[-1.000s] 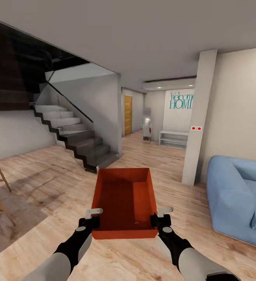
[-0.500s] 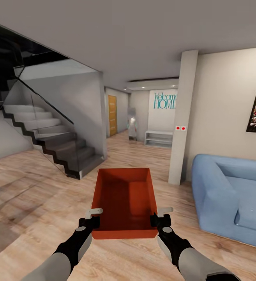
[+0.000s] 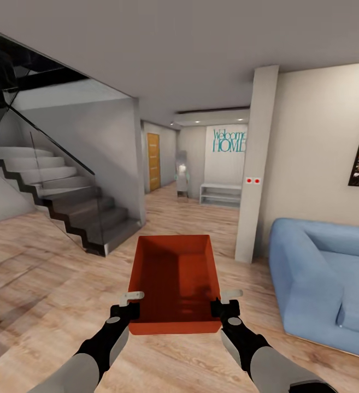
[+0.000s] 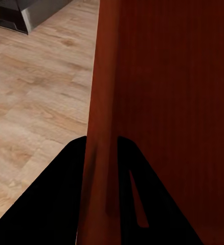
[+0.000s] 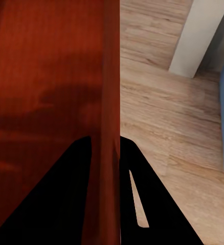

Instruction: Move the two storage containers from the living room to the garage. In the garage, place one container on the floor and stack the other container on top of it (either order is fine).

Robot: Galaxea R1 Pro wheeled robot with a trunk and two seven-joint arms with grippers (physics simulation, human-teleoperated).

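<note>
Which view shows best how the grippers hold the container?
Both wrist views: the left gripper and right gripper each straddle a thin wall of the storage container. The head view shows the whole bin, with the fingers small.

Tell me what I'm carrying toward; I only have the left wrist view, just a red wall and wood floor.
Observer: The head view shows a hallway ahead with an orange door on its left side.
Operator: Is the other arm on the bin too?
Observer: Yes. In the right wrist view the right end effector straddles the storage container wall, as the left end effector does on its side.
Operator: Anything close on my right?
Observer: A blue sofa sits to the right, with a white pillar beyond it.
</note>
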